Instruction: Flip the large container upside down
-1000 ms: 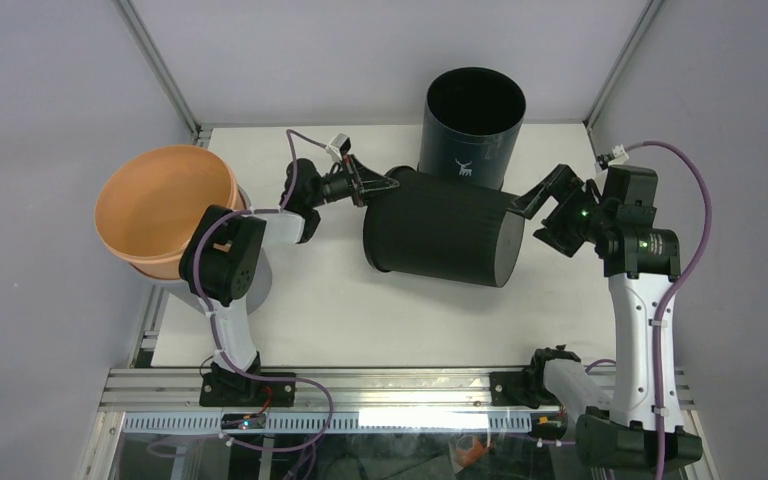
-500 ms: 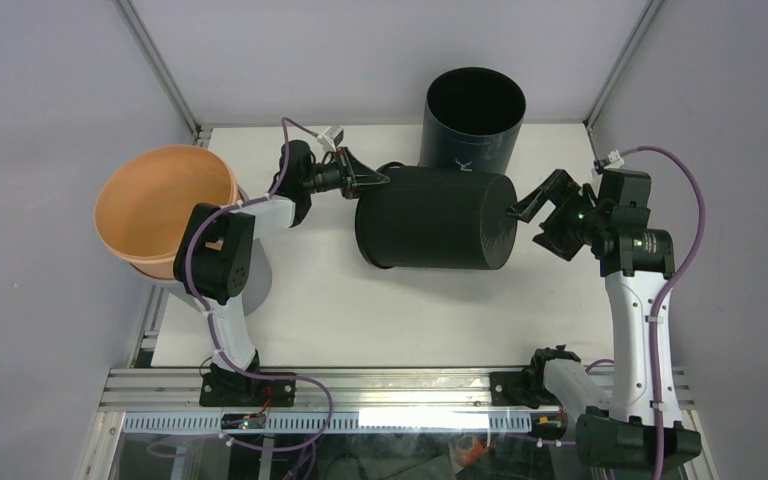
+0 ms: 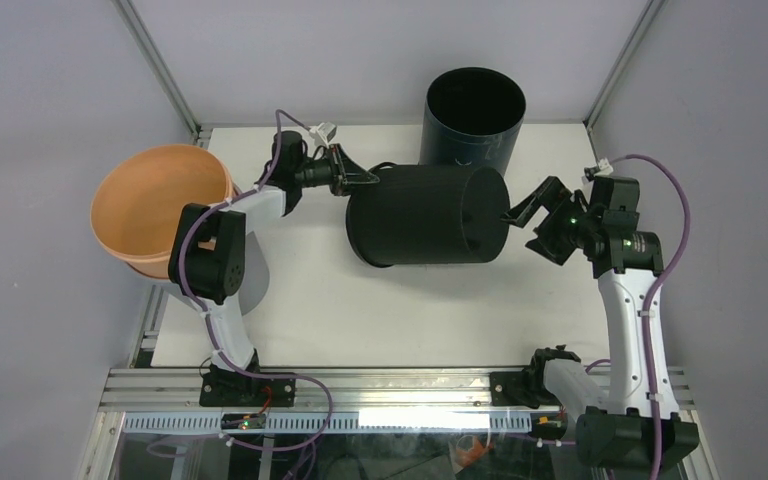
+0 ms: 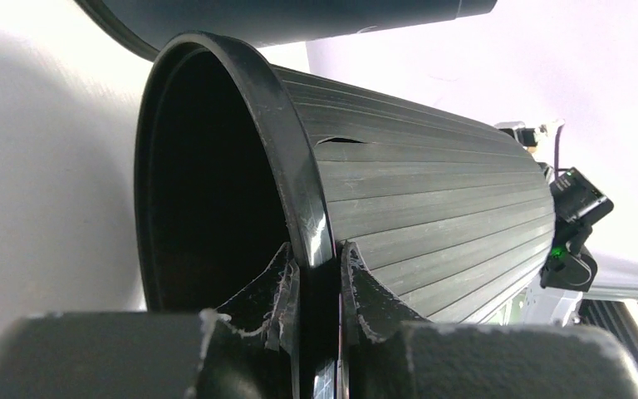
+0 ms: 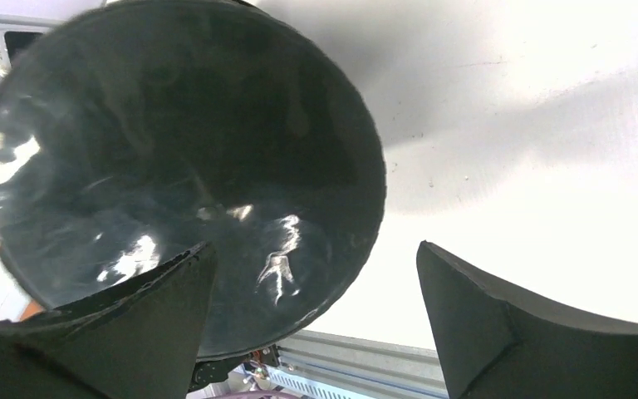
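The large black ribbed container (image 3: 425, 215) is tilted mid-table, mouth to the left, base raised to the right. My left gripper (image 3: 365, 180) is shut on its rim at the upper left. In the left wrist view the rim (image 4: 299, 183) runs between the two fingers (image 4: 276, 287), one inside the mouth and one outside. My right gripper (image 3: 523, 225) is open just right of the base, not holding it. In the right wrist view the glossy base (image 5: 174, 174) fills the upper left, with the gripper (image 5: 316, 249) open in front of it.
A tall dark cylinder (image 3: 473, 115) stands upright at the back, close behind the tilted container. Orange bowls (image 3: 160, 205) sit stacked at the table's left edge beside the left arm. Frame posts rise at the back corners.
The left gripper has pulled the container's rim left and back, so the container has swung and shifted leftward. The right gripper has moved slightly down, still open.
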`<state>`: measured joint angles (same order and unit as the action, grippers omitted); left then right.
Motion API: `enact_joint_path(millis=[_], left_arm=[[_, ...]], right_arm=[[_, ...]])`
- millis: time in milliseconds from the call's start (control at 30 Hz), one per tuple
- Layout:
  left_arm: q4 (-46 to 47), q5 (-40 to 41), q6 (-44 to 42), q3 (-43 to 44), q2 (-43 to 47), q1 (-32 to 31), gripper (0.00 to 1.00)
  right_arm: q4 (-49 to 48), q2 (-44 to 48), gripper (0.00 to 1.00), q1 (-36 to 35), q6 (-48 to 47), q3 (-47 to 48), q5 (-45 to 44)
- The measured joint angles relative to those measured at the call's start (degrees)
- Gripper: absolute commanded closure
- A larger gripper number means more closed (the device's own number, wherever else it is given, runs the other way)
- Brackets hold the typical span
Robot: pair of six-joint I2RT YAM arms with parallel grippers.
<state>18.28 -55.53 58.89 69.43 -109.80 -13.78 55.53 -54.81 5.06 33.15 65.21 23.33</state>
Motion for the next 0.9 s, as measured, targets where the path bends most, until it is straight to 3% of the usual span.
enact_joint_path(millis=[133,333,433,800,900], left_arm=[[-3.3,-0.4,-2.7,0.9,-0.1,0.9,0.96],[-5.2,1.4,-7.9,2.2,-1.4,3.0,0.45],[-7.5,6.8,-13.3,2.4,-2.7,4.7,0.27],[-23.8,15.1,-22.7,3.1,-7.7,2.4,0.01],[-27.8,18.1,-24.1,5.9,-7.7,2.1,0.01]], right_arm=[[-4.2,0.1,0.05,-0.3,1.9,-6.7,3.0],[-11.8,-0.1,0.05,-6.4,7.7,-11.7,5.0],[-16.8,-0.5,0.05,-10.3,10.3,-11.7,6.2],[-29.5,-3.0,0.05,-15.1,17.1,-12.3,7.2],[-29.6,-3.1,0.01,-15.3,17.0,-12.2,6.7]])
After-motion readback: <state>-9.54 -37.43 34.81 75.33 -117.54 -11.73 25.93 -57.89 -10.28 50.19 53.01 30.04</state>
